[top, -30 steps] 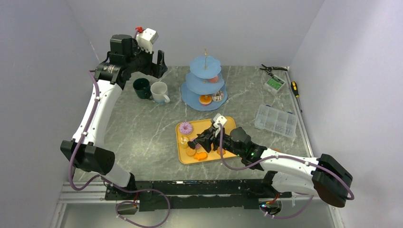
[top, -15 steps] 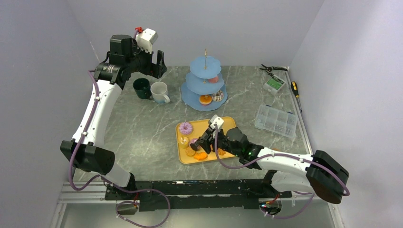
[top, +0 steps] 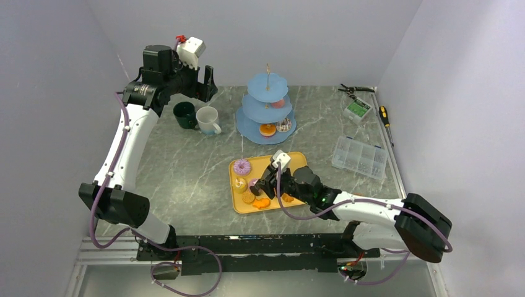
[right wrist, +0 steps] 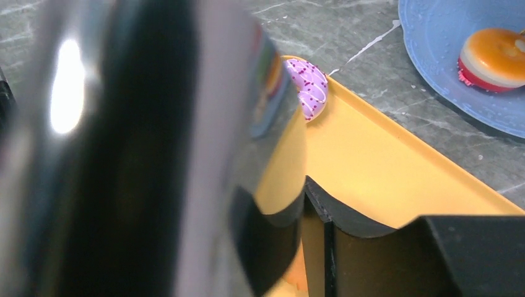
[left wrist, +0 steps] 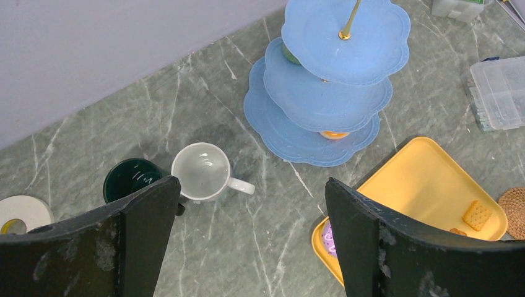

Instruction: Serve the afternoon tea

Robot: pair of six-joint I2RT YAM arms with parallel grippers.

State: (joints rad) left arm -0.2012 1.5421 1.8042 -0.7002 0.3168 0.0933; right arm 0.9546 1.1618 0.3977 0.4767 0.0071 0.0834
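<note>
purple doughnut (right wrist: 308,86) half hidden; tray (right wrist: 384,161) cropped

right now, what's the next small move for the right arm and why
Probably squeeze the tongs shut on the pink doughnut: the right jaws hang low over it on the yellow tray, and the three-tier stand has a bare top tier.

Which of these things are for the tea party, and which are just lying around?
For the tea: blue three-tier stand, white mug, dark green mug, pink doughnut, orange biscuits.
Just lying about: clear parts box, screwdriver, pliers, small green box.
</note>
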